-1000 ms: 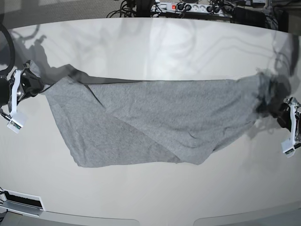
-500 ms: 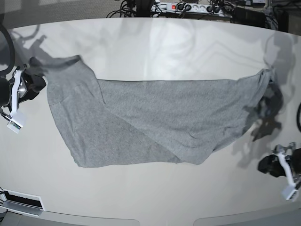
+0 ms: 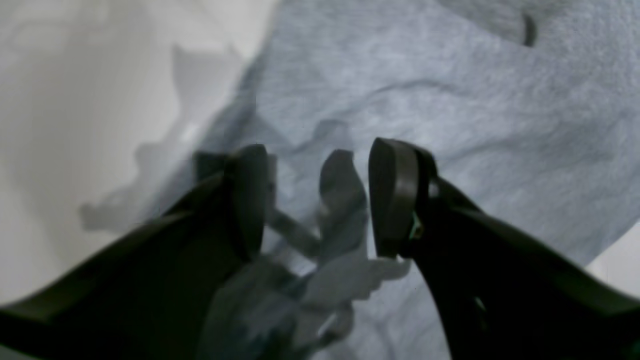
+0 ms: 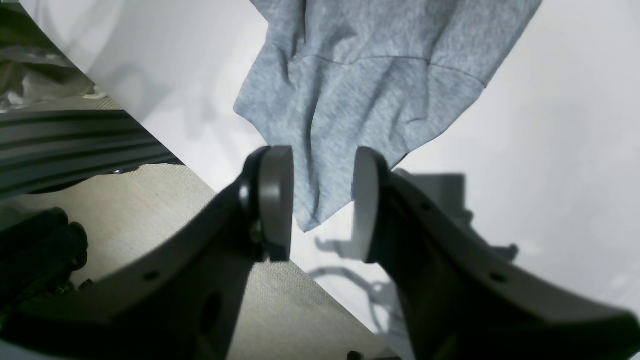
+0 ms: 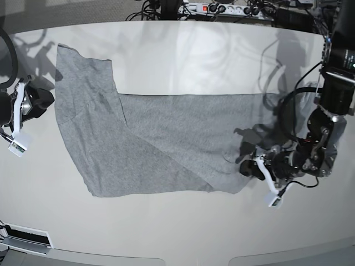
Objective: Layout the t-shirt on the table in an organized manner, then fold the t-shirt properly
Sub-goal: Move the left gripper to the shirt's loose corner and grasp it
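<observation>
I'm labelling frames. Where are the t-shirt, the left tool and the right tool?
t-shirt [image 5: 166,138]: base view, middle of the grey cloth.
left tool [image 5: 252,167]: base view, between its tips, at the shirt's edge.
right tool [image 4: 322,205]: right wrist view, gap between the pads.

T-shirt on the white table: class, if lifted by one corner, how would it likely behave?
The t-shirt would probably hang limp; it already lies creased and folded over itself. It likely weighs little, being thin knit. On the glossy table it may slide easily.

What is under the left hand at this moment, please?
Under the left hand lies the grey t-shirt, near its edge; the hand is open and holds nothing. The white table shows beside the cloth. The table directly below is covered by the shirt.
</observation>
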